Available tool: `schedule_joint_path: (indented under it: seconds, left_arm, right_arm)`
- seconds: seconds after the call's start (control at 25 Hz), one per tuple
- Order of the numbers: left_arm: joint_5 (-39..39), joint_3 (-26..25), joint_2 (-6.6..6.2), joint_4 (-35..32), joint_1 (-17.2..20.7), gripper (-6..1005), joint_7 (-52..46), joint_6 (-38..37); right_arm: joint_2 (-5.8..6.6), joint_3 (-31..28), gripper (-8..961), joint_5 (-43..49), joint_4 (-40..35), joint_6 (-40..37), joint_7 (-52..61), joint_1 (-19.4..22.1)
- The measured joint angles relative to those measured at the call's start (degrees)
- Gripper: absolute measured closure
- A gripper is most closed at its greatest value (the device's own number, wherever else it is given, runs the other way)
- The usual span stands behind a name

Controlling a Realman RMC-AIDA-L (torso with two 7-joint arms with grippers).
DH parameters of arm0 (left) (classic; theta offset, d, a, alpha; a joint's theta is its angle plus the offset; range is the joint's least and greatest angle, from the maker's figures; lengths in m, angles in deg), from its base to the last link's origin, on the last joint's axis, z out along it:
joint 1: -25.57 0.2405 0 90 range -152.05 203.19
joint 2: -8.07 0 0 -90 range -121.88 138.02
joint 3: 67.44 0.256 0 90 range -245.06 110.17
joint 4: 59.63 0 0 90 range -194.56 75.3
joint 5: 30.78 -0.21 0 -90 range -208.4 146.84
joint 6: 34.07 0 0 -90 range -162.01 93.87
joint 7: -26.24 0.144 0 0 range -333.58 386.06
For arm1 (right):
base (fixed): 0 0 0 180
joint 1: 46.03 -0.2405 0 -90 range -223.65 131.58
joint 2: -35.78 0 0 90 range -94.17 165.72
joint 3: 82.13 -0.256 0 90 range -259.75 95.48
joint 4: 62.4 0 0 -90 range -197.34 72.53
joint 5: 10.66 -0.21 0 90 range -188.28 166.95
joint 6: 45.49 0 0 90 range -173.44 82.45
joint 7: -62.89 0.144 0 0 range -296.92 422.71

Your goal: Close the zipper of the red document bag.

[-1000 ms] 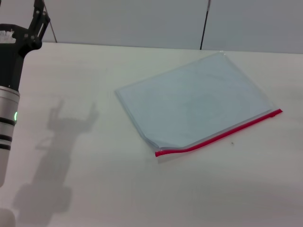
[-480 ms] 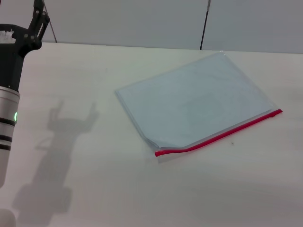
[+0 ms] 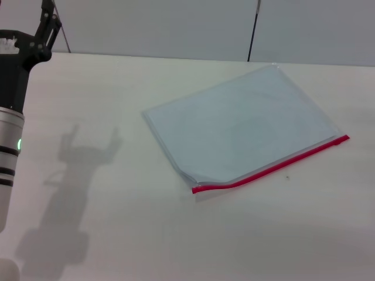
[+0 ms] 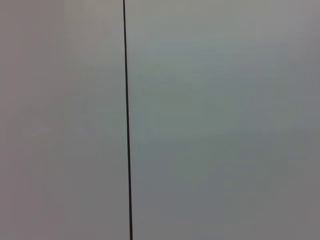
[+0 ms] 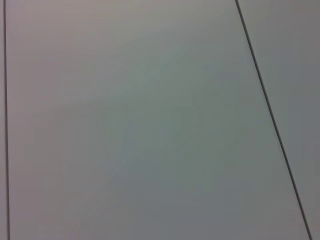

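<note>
Lying flat on the white table (image 3: 117, 234), the red document bag (image 3: 240, 126) sits well apart from the left hand (image 3: 48, 20), off to that hand's right and nearer the robot; the zipper (image 3: 272, 165) runs along the bag's near edge; the left hand is raised at the table's far left, fingers spread wide; the right hand is out of sight.
</note>
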Motion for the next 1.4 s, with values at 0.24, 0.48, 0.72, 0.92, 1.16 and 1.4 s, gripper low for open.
schedule_joint_path:
  seconds: [0.24, 0.48, 0.72, 0.92, 1.16, 1.4]
  left_arm:
    - [0.0, 0.0, 0.00, 0.0, 0.0, 106, 0.0, 0.0]
    - [0.0, 0.0, 0.00, 0.0, 0.0, 105, 0.0, 0.0]
    - [0.0, 0.0, 0.00, 0.0, 0.0, 106, 0.0, 0.0]
    - [0.0, 0.0, 0.00, 0.0, 0.0, 106, 0.0, 0.0]
    - [0.0, 0.0, 0.00, 0.0, 0.0, 105, 0.0, 0.0]
    - [0.0, 0.0, 0.00, 0.0, 0.0, 105, 0.0, 0.0]
  right_arm:
    - [0.00, 0.0, 148, 0.0, 0.0, 0.0, 0.0, 0.0]
    - [0.00, 0.0, 148, 0.0, 0.0, 0.0, 0.0, 0.0]
    - [0.00, 0.0, 148, 0.0, 0.0, 0.0, 0.0, 0.0]
    - [0.00, 0.0, 148, 0.0, 0.0, 0.0, 0.0, 0.0]
    - [0.00, 0.0, 148, 0.0, 0.0, 0.0, 0.0, 0.0]
    - [0.00, 0.0, 149, 0.0, 0.0, 0.0, 0.0, 0.0]
